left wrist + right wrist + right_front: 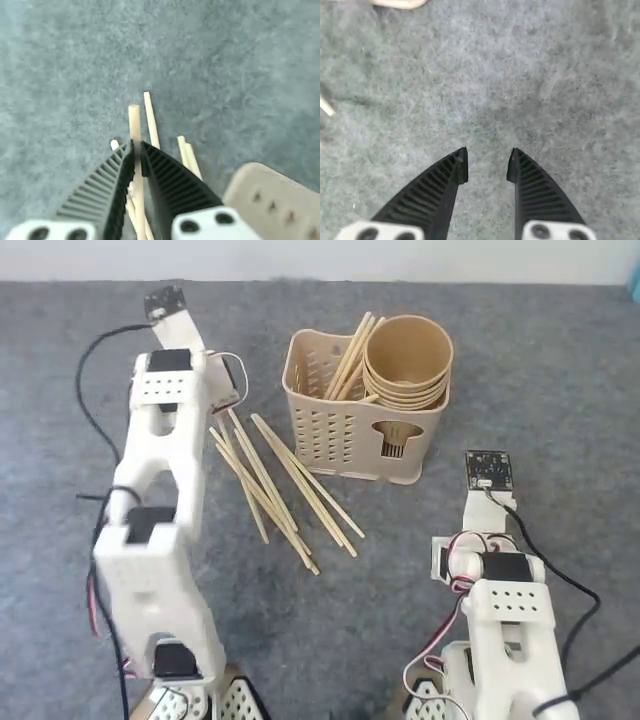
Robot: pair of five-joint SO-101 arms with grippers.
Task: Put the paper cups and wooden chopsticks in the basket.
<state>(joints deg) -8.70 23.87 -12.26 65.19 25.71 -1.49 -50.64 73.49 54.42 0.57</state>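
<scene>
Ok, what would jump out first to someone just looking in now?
The tan basket stands at the far middle, holding stacked paper cups and a few chopsticks. Beside it, loose chopsticks fan across the grey carpet, and the left end effector pinches one chopstick.

Left end effector (136,150) is pinched on a chopstick (134,120), apparently held low; right end effector (487,167) hangs parted.
</scene>
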